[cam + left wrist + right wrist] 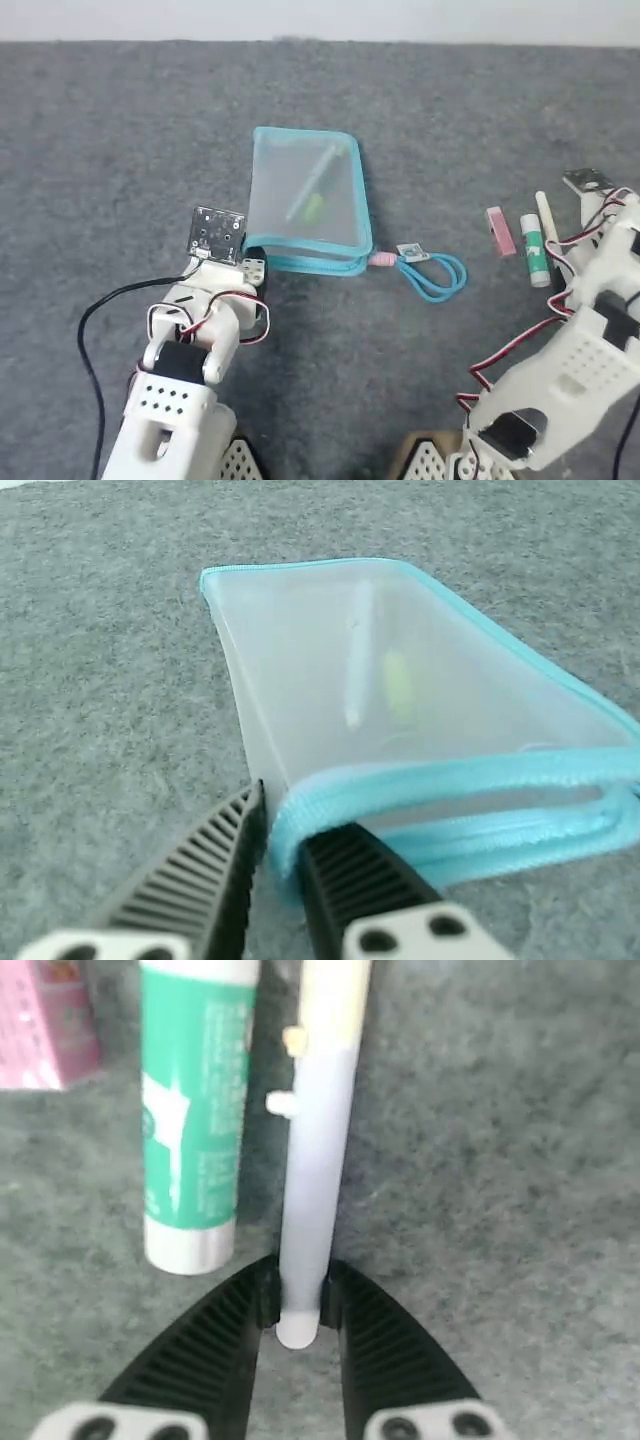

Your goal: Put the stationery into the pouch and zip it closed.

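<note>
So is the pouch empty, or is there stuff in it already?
Not empty: through the clear side of the pouch, a pale pen and a small green thing lie inside.

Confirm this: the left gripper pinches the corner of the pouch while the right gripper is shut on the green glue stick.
Not quite. The right gripper is shut on the white pen, as the right wrist view shows; the green glue stick lies beside the pen, outside the fingers. The left gripper does pinch the corner of the pouch.
</note>
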Controlling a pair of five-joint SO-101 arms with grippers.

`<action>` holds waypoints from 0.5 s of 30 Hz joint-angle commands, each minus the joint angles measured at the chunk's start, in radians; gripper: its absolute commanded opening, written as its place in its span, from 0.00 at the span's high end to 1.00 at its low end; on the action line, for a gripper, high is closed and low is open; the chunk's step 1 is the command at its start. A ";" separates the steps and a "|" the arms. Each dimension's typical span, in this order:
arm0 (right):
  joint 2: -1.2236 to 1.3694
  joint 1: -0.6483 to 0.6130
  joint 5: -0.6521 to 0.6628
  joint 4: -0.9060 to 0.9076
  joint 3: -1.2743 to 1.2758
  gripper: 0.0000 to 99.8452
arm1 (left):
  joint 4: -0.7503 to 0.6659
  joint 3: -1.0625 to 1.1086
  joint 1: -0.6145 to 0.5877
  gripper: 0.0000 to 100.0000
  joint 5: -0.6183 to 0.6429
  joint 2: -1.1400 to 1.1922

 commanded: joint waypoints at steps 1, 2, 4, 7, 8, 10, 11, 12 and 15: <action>-0.170 -0.019 -0.043 0.073 -0.015 0.99 | -0.035 -0.013 -0.006 0.99 0.011 -0.017; -0.206 -0.024 -0.044 0.102 -0.015 0.99 | -0.037 -0.013 -0.006 0.99 0.011 -0.017; -0.283 -0.044 -0.041 0.160 -0.014 0.99 | -0.038 -0.015 -0.006 0.99 0.011 -0.017; -0.394 -0.093 -0.044 0.213 0.006 0.99 | -0.038 -0.015 -0.006 0.99 0.011 -0.017; -0.437 -0.117 -0.044 0.222 0.029 0.99 | -0.038 -0.015 -0.006 0.99 0.011 -0.017; -0.530 -0.171 -0.044 0.225 0.103 0.99 | -0.038 -0.015 -0.006 0.99 0.011 -0.017; -0.587 -0.199 -0.044 0.225 0.146 0.99 | -0.038 -0.015 -0.006 0.99 0.011 -0.017; -0.647 -0.223 -0.043 0.225 0.192 0.99 | -0.038 -0.015 -0.006 0.99 0.011 -0.017; -0.854 -0.297 -0.048 0.225 0.327 0.99 | -0.038 -0.015 -0.008 0.99 0.011 -0.017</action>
